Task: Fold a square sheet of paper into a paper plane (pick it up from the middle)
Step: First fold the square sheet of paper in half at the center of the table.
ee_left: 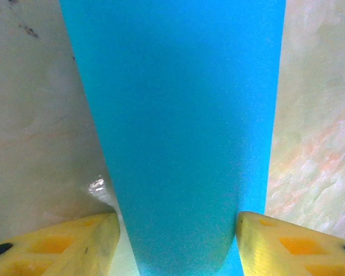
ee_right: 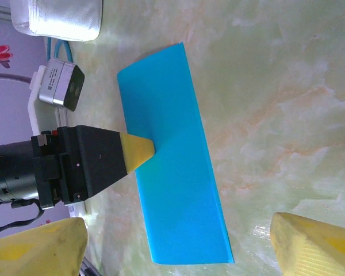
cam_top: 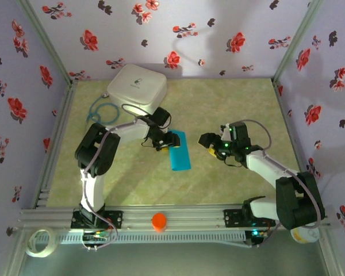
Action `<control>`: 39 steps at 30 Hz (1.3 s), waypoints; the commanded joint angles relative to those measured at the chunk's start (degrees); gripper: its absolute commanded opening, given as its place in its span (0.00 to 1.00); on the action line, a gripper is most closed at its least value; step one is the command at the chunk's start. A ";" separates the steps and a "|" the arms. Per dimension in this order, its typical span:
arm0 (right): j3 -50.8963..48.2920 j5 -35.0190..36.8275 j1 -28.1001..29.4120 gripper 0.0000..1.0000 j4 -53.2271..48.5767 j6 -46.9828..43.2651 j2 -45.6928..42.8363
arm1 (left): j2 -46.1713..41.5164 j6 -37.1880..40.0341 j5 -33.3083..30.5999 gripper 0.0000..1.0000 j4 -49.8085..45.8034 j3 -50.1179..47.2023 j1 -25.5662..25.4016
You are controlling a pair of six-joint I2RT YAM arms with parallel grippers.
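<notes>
Paper comes first: the thin, bright turquoise-blue square sheet of paper lies on the tabletop between the two arms, doubled over into a long narrow rectangle. That looks like the first lengthwise fold and no more. No corner is turned in, no nose is pointed and no wings are set, so most of the plane is yet to be made. The left gripper reaches in from the sheet's left side, its jaws about half apart with the blue paper filling the gap between the yellow fingers; whether they squeeze it or merely rest on it I cannot tell. The right gripper hovers just beside the sheet's other long edge, jaws spread wide and holding nothing. Beyond, the pale green marbled tabletop carries a white rounded box at the back left, with a coiled blue cable beside it. Lilac walls with red and dark flowers close the space in.
</notes>
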 commanded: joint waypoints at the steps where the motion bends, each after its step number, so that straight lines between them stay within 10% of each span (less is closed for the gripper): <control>1: 1.55 0.41 0.45 0.84 0.06 -0.96 0.51 | 4.11 2.66 -6.74 0.59 -7.52 0.49 0.01; 39: 1.95 1.54 0.63 0.84 -2.30 -1.79 -0.02 | 11.58 1.21 -14.82 0.58 -16.36 5.79 -1.44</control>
